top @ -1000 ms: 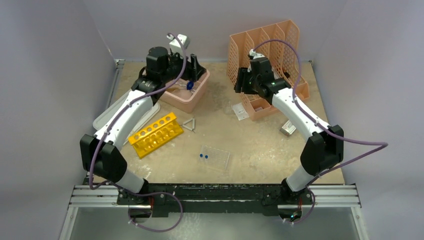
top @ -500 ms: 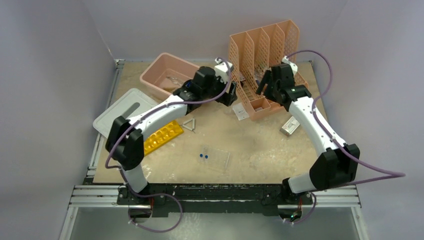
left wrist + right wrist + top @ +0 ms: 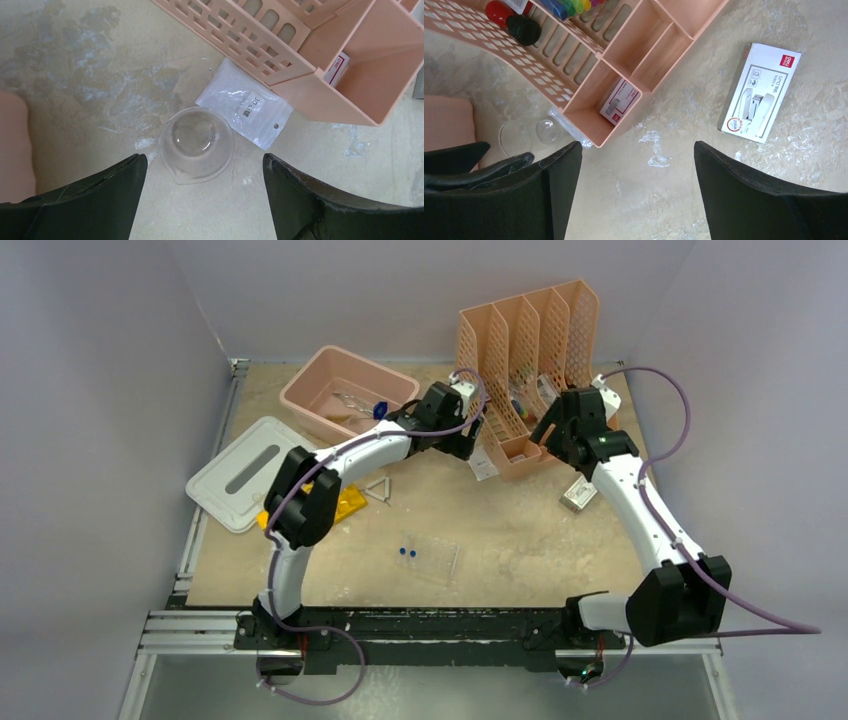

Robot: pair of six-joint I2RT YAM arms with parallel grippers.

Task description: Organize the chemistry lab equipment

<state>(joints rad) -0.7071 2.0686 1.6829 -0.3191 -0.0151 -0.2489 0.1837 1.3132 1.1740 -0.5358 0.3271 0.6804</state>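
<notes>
Hovering low over the table beside the peach file holder (image 3: 525, 360), both pairs of fingers spread wide, nothing gripped.

Left gripper (image 3: 205, 159) — jaws fully apart, tilted well off straight down.
- Between the fingers (image 3: 100, 200): a small clear beaker (image 3: 196, 145), upright on the table, touching neither finger.
- Just ahead of the fingertips: a clear zip bag (image 3: 245, 111) with a printed label, flat on the table, up against the base of the file holder.
- Outside the left finger: an edge of the pink tub (image 3: 12, 145).

Right gripper (image 3: 638, 146) — jaws equally wide, over bare table.
- Ahead of the fingertips and slightly left: the open end of the file holder, with a small white-and-red box (image 3: 620, 101) in one compartment and coloured markers (image 3: 569, 6) further in.
- Ahead of the right finger: a white stapler box (image 3: 759, 92), flat, apart from the holder.
- Just ahead of the left finger: the same clear beaker, near the holder's corner.

Remaining task items: all well behind both pairs of fingers, toward the arm bases.
- Yellow test-tube rack (image 3: 348, 502): partly hidden under the left arm's elbow.
- Wire triangle (image 3: 378, 489): just beside the rack's right end.
- Clear plastic tray (image 3: 437, 557): between the two arms, with two blue-capped vials (image 3: 406, 553) at its left end.
- Tongs: cannot tell; only thin metal shapes inside the pink tub, too small to identify.
</notes>
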